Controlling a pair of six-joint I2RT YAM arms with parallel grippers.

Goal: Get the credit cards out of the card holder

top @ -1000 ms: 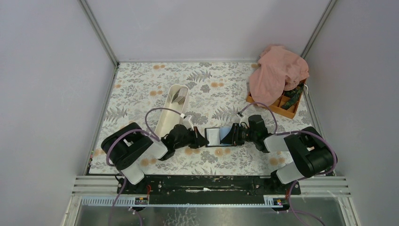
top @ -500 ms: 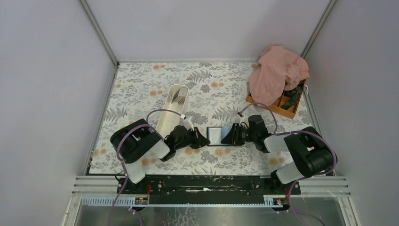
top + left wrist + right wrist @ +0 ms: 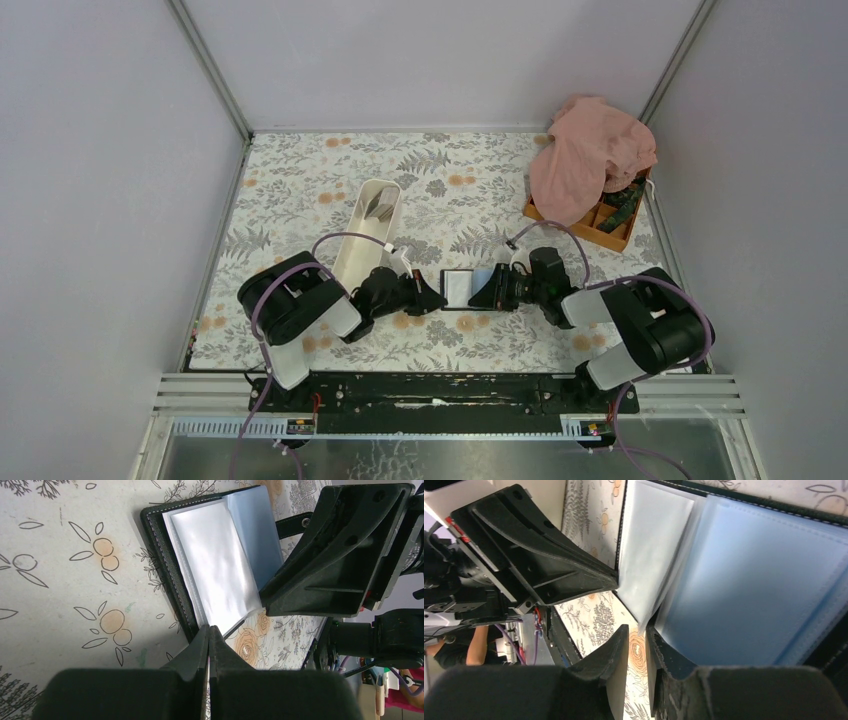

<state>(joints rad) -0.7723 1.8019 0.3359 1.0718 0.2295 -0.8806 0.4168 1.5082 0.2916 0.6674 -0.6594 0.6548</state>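
One card holder (image 3: 458,288), one tray (image 3: 362,240), one box (image 3: 600,232), one cloth (image 3: 590,150).

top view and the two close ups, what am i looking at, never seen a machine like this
It's two robot arms bolted to the near edge of a flowery table. The top view looks down from above; the two close-ups come from cameras on each wrist. On the table lie a white tray, an orange box partly under a pink cloth, and between the arms an open card holder with clear sleeves. The left pincer is shut, its tip at the holder's edge. The right pincer stands slightly open at a sleeve's corner; neither clearly holds anything.
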